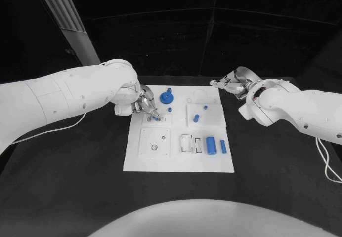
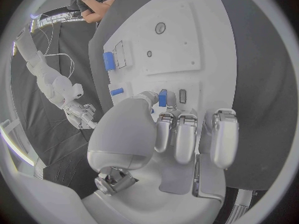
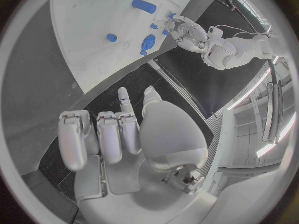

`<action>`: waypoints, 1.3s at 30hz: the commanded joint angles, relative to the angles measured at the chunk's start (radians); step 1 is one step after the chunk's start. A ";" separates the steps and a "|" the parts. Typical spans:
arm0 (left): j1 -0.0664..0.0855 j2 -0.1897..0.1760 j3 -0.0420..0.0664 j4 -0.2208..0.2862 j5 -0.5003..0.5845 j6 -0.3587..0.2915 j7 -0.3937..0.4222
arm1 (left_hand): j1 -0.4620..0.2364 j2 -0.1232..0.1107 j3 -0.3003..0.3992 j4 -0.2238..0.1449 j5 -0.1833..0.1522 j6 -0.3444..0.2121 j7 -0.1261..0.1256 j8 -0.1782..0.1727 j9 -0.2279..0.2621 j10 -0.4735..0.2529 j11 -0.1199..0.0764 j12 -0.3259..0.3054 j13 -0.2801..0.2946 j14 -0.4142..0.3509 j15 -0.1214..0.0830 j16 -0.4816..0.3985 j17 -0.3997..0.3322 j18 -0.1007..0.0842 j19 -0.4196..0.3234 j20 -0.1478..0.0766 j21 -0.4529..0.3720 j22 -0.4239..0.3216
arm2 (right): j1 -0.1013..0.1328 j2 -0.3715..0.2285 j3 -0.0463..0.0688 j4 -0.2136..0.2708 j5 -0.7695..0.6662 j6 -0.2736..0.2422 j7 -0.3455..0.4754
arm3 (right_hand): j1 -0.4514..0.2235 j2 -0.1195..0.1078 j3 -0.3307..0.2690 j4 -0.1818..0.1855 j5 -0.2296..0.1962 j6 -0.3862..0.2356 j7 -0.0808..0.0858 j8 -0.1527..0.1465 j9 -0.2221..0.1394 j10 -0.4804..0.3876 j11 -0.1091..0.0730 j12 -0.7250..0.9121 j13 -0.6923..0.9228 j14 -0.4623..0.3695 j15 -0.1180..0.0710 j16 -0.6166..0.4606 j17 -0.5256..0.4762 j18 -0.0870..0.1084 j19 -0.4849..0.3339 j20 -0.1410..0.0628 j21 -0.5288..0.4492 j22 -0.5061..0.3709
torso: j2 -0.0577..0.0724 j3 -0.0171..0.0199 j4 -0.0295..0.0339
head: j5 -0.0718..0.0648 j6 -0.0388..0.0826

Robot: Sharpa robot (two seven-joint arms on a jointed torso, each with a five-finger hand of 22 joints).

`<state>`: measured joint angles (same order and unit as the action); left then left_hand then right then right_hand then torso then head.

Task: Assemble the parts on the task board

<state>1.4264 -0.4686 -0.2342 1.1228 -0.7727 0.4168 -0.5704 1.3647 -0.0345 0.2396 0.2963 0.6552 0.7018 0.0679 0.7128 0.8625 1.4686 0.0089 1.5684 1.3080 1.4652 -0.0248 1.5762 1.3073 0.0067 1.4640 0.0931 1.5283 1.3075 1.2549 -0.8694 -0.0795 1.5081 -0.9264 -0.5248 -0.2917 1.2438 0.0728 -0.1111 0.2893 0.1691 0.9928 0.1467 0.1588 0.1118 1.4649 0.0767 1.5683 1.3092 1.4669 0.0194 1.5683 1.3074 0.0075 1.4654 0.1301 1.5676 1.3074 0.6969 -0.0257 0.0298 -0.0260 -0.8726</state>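
Note:
The white task board [image 1: 178, 158] lies mid-table. My left hand [image 1: 143, 105] hovers over its far left part and pinches a small blue piece [image 2: 162, 98] between thumb and a finger, just above a small slot [image 2: 182, 95]; the other fingers [image 2: 187, 134] are curled. On the board lie a blue gear-like part [image 1: 167, 97], a small peg [image 1: 196, 118], a thick blue cylinder [image 1: 211, 145] and a thin one [image 1: 222, 146]. My right hand [image 1: 232, 81] hangs off the board's far right corner, most fingers [image 3: 99, 134] curled, holding nothing.
Rectangular recesses [image 1: 191, 143] and a square plate with small holes [image 1: 155, 142] mark the board's near half. Black table [image 1: 277, 163] surrounds the board. A cable [image 1: 326, 158] trails along my right arm.

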 commanded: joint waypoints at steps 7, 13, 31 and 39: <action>-0.006 0.011 0.000 -0.012 -0.006 0.022 -0.019 | -0.002 0.007 0.031 -0.022 -0.017 -0.004 -0.002 0.003 0.084 0.102 0.001 0.002 0.263 0.106 -0.002 -0.005 0.263 0.013 0.034 -0.002 -0.001 0.237 | 0.001 0.000 0.000 0.004 -0.004 0.004 0.002 | 0.007 0.001 -0.006 0.001 0.006 -0.006 0.001 0.003 0.001 0.106 -0.002 0.003 0.262 0.104 -0.004 0.002 0.263 -0.007 0.105 -0.006 0.003 0.263 | 0.000 -0.0002 0.0000 | -0.002 0.000; -0.008 0.013 0.000 -0.016 -0.006 0.019 -0.016 | -0.002 0.007 0.032 -0.022 -0.019 -0.004 -0.002 0.003 0.085 0.102 0.001 0.002 0.263 0.106 -0.002 -0.005 0.263 0.013 0.033 -0.002 -0.002 0.237 | 0.001 -0.001 0.000 0.004 -0.004 0.005 0.001 | 0.007 0.001 -0.007 0.001 0.006 -0.006 0.001 0.003 0.002 0.106 -0.002 0.003 0.262 0.104 -0.004 0.002 0.263 -0.007 0.105 -0.006 0.003 0.263 | 0.000 -0.0006 0.0003 | -0.003 0.000; -0.010 0.018 0.000 -0.023 -0.006 0.025 -0.012 | -0.001 0.008 0.034 -0.022 -0.027 -0.005 -0.002 0.002 0.086 0.102 0.000 0.002 0.263 0.106 -0.002 -0.005 0.263 0.014 0.030 -0.001 -0.004 0.236 | 0.001 0.000 0.000 0.003 -0.004 0.008 -0.002 | 0.007 0.001 -0.007 0.001 0.006 -0.006 0.001 0.003 0.002 0.106 -0.002 0.003 0.262 0.104 -0.004 0.002 0.263 -0.007 0.105 -0.006 0.003 0.263 | 0.000 -0.0005 -0.0001 | -0.004 0.000; -0.014 0.021 0.000 -0.028 -0.005 0.031 -0.012 | -0.002 0.008 0.035 -0.021 -0.032 -0.007 -0.002 0.000 0.086 0.102 0.001 0.002 0.263 0.106 -0.002 -0.005 0.263 0.016 0.023 -0.001 -0.008 0.233 | 0.001 0.000 0.000 0.004 -0.004 0.009 -0.002 | 0.007 0.001 -0.007 0.001 0.006 -0.006 0.001 0.003 0.002 0.106 -0.002 0.003 0.262 0.104 -0.004 0.002 0.263 -0.007 0.105 -0.006 0.003 0.263 | 0.000 -0.0003 -0.0010 | -0.005 0.000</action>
<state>1.4184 -0.4479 -0.2302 1.0966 -0.7710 0.4296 -0.5747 1.3637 -0.0351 0.2497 0.2974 0.6274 0.6987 0.0716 0.7089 0.8910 1.4686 0.0090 1.5684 1.3080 1.4652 -0.0248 1.5762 1.3073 0.0067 1.4640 0.0931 1.5238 1.3075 1.2549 -0.8694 -0.0795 1.5101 -0.9265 -0.5212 -0.2951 1.2438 0.0728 -0.1111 0.2893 0.1691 0.9928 0.1467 0.1588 0.1118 1.4649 0.0767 1.5683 1.3092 1.4669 0.0194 1.5684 1.3074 0.0075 1.4654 0.1301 1.5676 1.3074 0.6968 -0.0259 0.0297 -0.0306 -0.8727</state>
